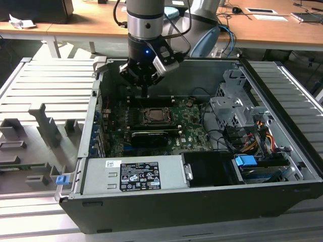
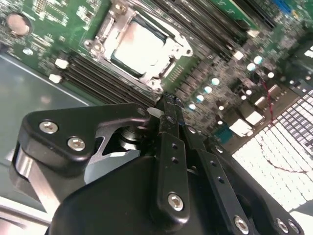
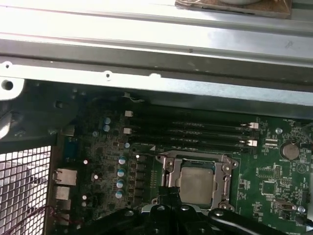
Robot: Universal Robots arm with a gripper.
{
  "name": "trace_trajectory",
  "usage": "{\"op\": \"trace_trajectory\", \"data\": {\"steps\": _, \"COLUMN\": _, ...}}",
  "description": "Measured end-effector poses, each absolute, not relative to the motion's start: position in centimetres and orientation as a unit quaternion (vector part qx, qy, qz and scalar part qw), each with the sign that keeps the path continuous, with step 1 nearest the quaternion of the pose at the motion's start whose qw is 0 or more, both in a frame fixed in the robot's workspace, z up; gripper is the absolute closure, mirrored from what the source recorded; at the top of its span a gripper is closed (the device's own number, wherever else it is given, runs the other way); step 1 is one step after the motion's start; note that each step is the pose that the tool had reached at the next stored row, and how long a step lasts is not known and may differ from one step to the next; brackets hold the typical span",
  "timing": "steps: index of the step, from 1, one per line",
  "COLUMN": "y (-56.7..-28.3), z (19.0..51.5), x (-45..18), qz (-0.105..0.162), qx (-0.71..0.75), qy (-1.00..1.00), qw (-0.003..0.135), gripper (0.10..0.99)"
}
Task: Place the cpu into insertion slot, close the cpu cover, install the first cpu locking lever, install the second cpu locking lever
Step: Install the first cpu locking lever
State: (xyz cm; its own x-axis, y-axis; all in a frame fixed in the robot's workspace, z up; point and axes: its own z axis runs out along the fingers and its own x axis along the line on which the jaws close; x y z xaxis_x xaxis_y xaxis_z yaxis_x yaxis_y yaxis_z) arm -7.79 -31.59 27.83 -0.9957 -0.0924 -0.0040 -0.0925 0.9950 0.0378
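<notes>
CPU, the thin square chip with a pale silvery-beige face (image 3: 195,184), already lies in the square metal-rimmed insertion slot (image 3: 226,168) on the green board. Whether cover and levers are fastened I cannot tell. Just above, the black gripper (image 2: 165,103) hangs pinched closed, holding nothing.

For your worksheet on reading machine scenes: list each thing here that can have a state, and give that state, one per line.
cpu: seated in the insertion slot, face up.
insertion slot: filled by the chip.
cpu cover: closed down over the chip.
gripper: jaws shut, empty, above the board beside the socket.
computer case: side panel off, interior open.
</notes>
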Motion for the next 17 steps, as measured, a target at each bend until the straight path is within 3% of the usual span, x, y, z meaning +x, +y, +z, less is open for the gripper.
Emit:
{"op": "trace_trajectory", "data": {"steps": 11, "y": -31.5, "z": 26.4, "x": -11.1, "qz": 0.019, "qx": -0.046, "qy": 0.999, "qw": 0.001, "gripper": 0.98}}
{"op": "trace_trajectory", "data": {"steps": 17, "y": -29.9, "z": 25.9, "x": -11.4, "qz": 0.019, "qx": -0.046, "qy": 0.999, "qw": 0.001, "gripper": 0.98}}
